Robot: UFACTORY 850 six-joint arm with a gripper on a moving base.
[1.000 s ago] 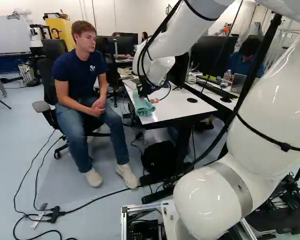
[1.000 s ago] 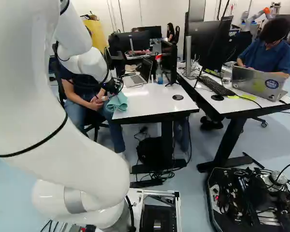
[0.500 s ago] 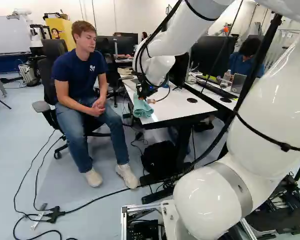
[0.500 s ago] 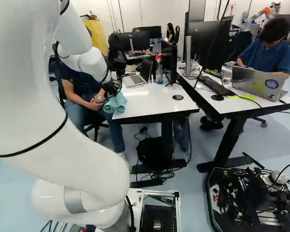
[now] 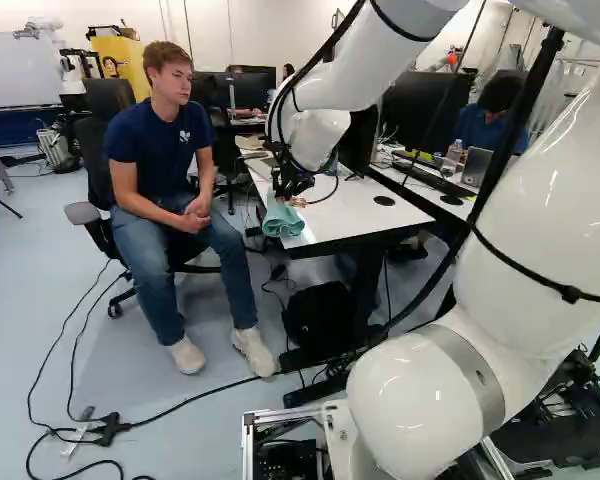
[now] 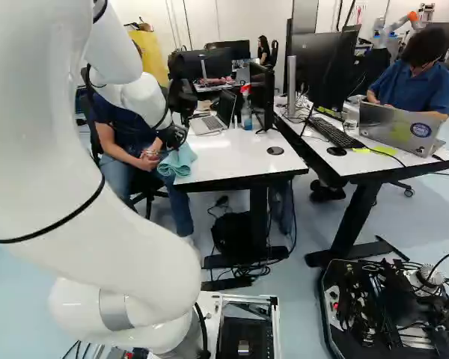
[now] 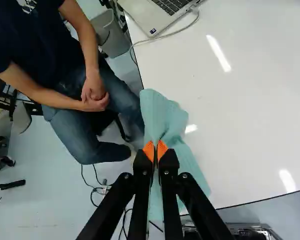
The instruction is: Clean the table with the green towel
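At the near left corner of the white table (image 5: 350, 213), my gripper (image 5: 288, 194) is over the green towel (image 5: 282, 218). The wrist view shows the gripper (image 7: 155, 150) closed, its two orange pads pinching a fold of the towel (image 7: 162, 117) between them. The cloth lies bunched along the table's edge, part of it on the white top (image 7: 240, 105) and part reaching past the edge under the fingers. In the right base view the towel (image 6: 178, 160) drapes at that same corner.
A person (image 5: 170, 170) sits close beside the towel's corner, hands together. Farther back on the table stand a laptop (image 6: 213, 114), a spray bottle (image 6: 246, 108) and a monitor. A cable (image 7: 165, 36) runs from the laptop. Another desk adjoins at the right.
My gripper has shifted slightly towards the table's near left edge with the towel in it, and the cloth's folds have changed shape. The base has not moved.
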